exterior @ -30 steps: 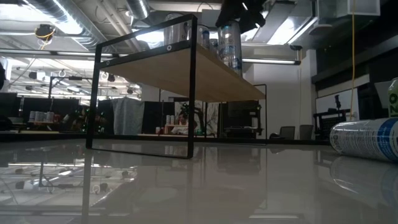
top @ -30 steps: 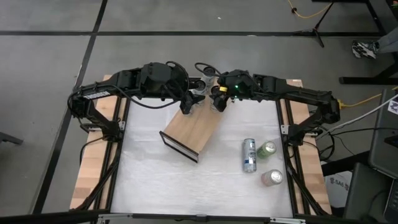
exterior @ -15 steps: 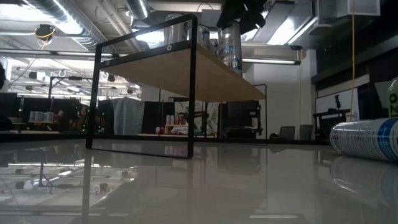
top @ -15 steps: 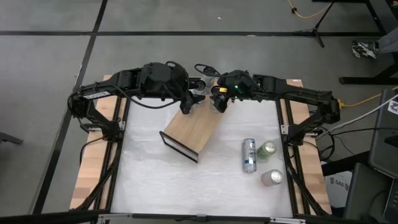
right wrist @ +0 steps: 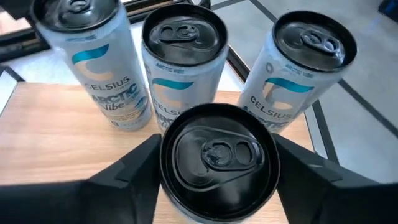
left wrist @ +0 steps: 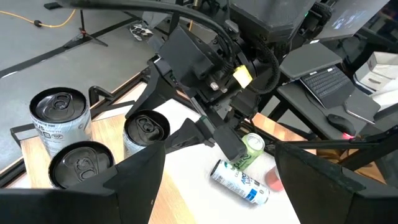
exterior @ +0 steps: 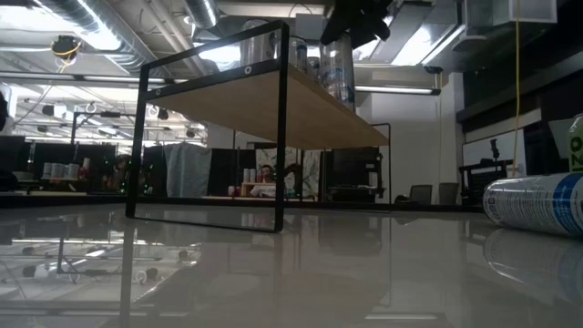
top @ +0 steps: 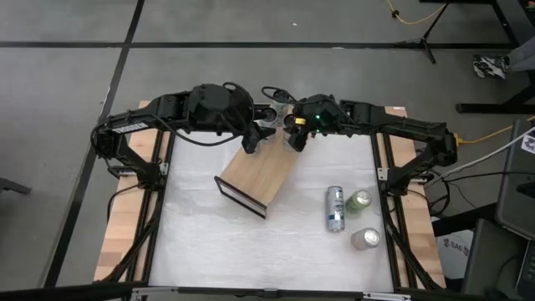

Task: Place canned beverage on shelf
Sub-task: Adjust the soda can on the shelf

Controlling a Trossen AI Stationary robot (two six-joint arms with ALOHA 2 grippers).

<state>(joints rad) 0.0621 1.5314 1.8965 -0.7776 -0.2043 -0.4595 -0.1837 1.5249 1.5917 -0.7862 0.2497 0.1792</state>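
Observation:
The shelf (top: pixel 255 177), a light-wood board on black frame ends, stands on the white table. Several white-and-blue cans stand upright on its far end: three (right wrist: pixel 183 68) in a row, and a black-topped can (right wrist: pixel 217 155) in front of them. My right gripper (top: pixel 292 139) hangs over that end, with one finger on each side of the front can. In the low view that can (exterior: pixel 337 66) shows under the dark gripper. My left gripper (top: pixel 251 144) hovers open beside it, over the shelf's far left part, holding nothing. My right gripper has the front can between its two fingers (right wrist: pixel 134 177), which lie against opposite sides of the can's upper wall (right wrist: pixel 165 171). They come slanting down from the table's right. The can stands upright, its base on the shelf board.
On the table to the right of the shelf are three more cans. A white-and-blue can (top: pixel 335 209) lies on its side. A green can (top: pixel 359 201) and a pink-topped can (top: pixel 365 239) stand upright. Bare tabletop lies in front of the shelf.
My right gripper has drawn its fingers in around the front can. Neither arm has shifted, and the can has stayed upright on the board.

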